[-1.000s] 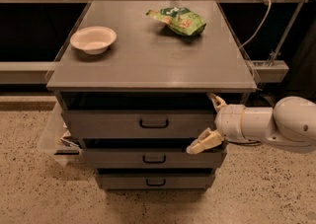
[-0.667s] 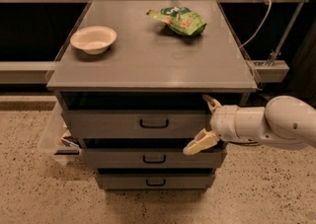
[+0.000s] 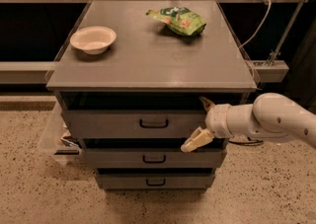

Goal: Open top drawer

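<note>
In the camera view, a grey desk (image 3: 148, 62) stands on a speckled floor. On its top are a white bowl (image 3: 92, 39) at the left and a green bag (image 3: 177, 19) at the back right, well apart from each other.

Directly under the top is the top drawer (image 3: 113, 124), the tallest front, with a small black handle (image 3: 153, 124) in its middle. A dark gap shows above its front. Below it are the middle drawer (image 3: 118, 158) and the bottom drawer (image 3: 123, 181).

The white arm (image 3: 276, 119) comes in from the right. Its gripper (image 3: 200, 122) is at the right end of the top drawer front. Its fingers are spread wide, one at the upper edge of the front and one at the lower edge. It holds nothing and is away from the handle.
</note>
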